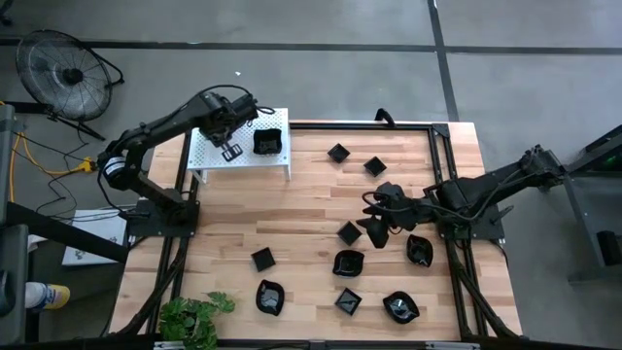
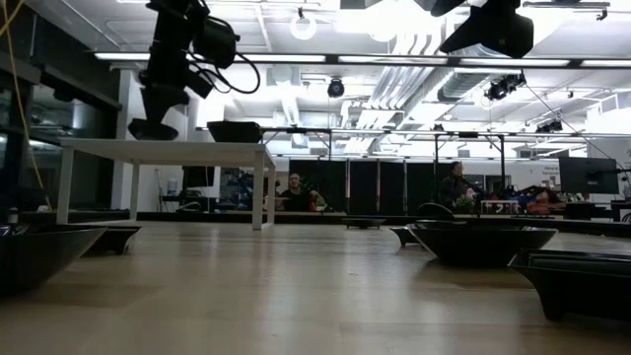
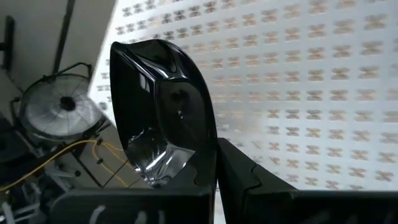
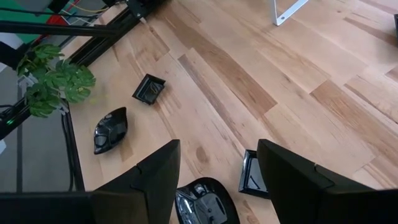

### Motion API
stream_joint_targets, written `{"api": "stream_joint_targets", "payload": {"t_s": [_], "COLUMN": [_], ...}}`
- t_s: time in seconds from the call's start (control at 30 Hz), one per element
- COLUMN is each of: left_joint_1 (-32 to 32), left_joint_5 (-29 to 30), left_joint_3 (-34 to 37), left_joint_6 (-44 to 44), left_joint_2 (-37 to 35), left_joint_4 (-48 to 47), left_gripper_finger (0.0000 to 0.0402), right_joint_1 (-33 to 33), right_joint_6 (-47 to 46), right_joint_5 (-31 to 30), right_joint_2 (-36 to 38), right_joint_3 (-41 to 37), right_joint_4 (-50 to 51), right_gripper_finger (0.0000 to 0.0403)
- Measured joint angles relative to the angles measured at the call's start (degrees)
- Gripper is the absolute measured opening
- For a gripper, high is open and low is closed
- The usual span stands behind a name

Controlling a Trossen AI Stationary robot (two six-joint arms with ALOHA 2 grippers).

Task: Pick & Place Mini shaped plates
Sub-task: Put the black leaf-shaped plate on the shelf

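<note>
Right gripper (image 4: 217,180) spread wide, holding nothing, hovering above the table (image 1: 311,209) over a square plate (image 4: 252,174) and a round plate (image 4: 205,202); left gripper (image 1: 230,148) clamped on a glossy black plate (image 3: 165,112) above the white perforated shelf (image 1: 209,156); another plate (image 1: 267,142) resting on that shelf; no readable writing

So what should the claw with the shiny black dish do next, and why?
Probably lower a little and let go. The left claw is shut on a glossy black plate and hangs over the white shelf, beside another plate already there. The right claw waits open above the table's plates.
</note>
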State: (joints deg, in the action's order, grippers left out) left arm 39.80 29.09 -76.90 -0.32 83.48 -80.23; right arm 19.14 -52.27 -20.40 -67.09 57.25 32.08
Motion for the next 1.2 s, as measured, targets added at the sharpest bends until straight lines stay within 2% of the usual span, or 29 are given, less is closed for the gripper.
{"api": "stream_joint_targets", "payload": {"t_s": [0.2,0.43,0.93,1.2], "left_joint_1": [1.56,1.93,1.93,1.83], "left_joint_5": [2.49,1.85,1.82,0.39], "left_joint_3": [0.00,0.05,7.87,7.93], "left_joint_6": [1.39,2.24,2.22,2.21], "left_joint_2": [0.02,0.04,0.04,0.04], "left_joint_4": [1.61,2.85,6.65,6.87], "left_gripper_finger": [0.0000,0.0000,0.0000,0.0026], "right_joint_1": [0.00,0.02,0.02,0.02], "right_joint_6": [0.02,0.10,0.24,0.87], "right_joint_5": [1.43,1.49,1.50,1.49], "right_joint_2": [0.00,0.00,0.00,0.00], "right_joint_3": [0.00,0.00,0.00,0.00], "right_joint_4": [-0.09,-0.20,-0.24,-0.24], "right_gripper_finger": [0.0209,0.0209,0.0209,0.0209]}}
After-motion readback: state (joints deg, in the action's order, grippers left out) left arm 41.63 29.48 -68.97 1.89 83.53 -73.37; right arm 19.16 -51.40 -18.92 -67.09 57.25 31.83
